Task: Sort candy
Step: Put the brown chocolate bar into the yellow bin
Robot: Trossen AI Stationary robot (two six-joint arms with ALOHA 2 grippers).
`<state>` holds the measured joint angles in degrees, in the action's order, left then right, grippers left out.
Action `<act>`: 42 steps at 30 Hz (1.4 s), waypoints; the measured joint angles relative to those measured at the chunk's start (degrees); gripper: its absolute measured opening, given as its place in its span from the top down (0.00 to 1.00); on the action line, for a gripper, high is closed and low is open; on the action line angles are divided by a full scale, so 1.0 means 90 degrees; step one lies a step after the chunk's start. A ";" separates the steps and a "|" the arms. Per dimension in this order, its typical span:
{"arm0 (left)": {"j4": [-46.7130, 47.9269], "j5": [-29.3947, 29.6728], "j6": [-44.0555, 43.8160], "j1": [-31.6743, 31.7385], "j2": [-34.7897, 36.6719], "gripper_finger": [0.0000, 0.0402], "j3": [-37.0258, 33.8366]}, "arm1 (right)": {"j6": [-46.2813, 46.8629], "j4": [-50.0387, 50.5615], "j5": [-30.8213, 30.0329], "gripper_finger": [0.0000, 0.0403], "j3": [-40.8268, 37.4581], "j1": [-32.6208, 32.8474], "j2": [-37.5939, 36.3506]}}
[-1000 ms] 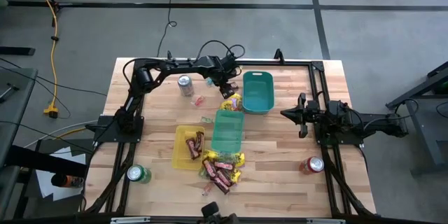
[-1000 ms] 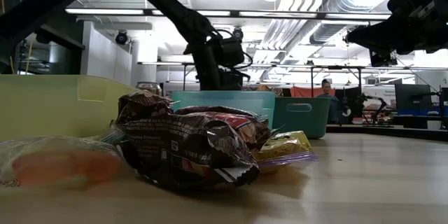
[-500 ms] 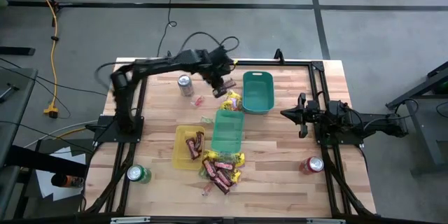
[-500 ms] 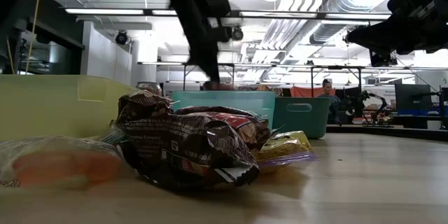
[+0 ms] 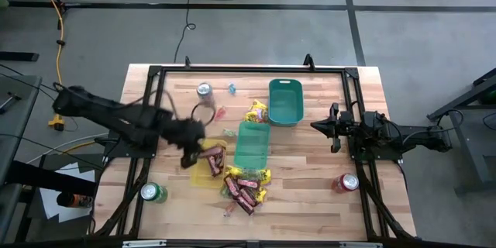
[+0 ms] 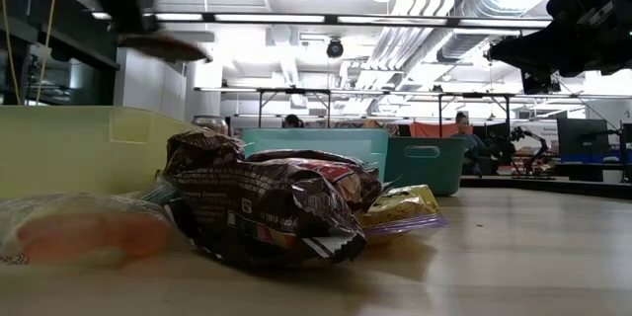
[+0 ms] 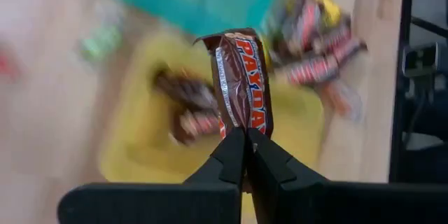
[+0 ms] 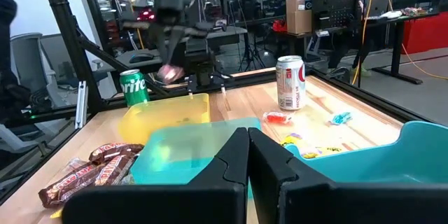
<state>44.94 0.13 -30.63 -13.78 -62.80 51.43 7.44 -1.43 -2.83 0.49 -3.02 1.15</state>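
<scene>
Left end effector [image 7: 245,134] clenched on brown bar [image 7: 243,80], seemingly above yellow tray [image 5: 203,172]; right end effector [image 5: 316,125] clenched, idle at 3 o'clock.

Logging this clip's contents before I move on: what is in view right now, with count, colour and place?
Yellow tray: one, left of centre, brown bars inside.
Teal trays: two; one mid-table, one farther back.
Candy pile: brown bars and yellow packets, near edge.
Yellow packets: a few, between the teal trays.
Small sweets: several, scattered near the silver can.
Green can: one, near-left.
Red can: one, near-right.
Left gripper: over the yellow tray, shut on a brown bar.
Right gripper: waiting at right, shut.
</scene>
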 joint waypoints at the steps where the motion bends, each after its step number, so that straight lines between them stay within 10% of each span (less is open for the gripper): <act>1: -0.0127 0.0065 -0.0266 -0.0233 0.0074 1.00 -0.0211 | 0.0001 0.0001 0.0000 1.00 -0.0001 0.0002 0.0000; 8: -0.0951 0.0278 -0.1440 -0.0957 -0.0087 0.92 -0.1038 | 0.0002 0.0002 0.0000 1.00 0.0000 0.0002 0.0000; 22: -0.2555 0.0351 -0.0843 -0.0785 0.0161 0.47 -0.1040 | 0.0002 0.0002 0.0000 1.00 0.0000 0.0000 0.0002; 31: -0.5106 0.2145 -0.0903 -0.0398 0.0441 0.44 -0.1038 | 0.0001 0.0001 0.0000 1.00 0.0000 0.0000 0.0002; 42: -0.5834 0.2216 -0.1580 -0.0301 0.0645 0.45 -0.1033 | 0.0002 -0.0005 -0.0023 1.00 -0.0001 0.0000 0.0002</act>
<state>-7.57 20.08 -44.85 -16.49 -56.99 42.13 7.46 -1.48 -3.04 0.48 -3.03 1.17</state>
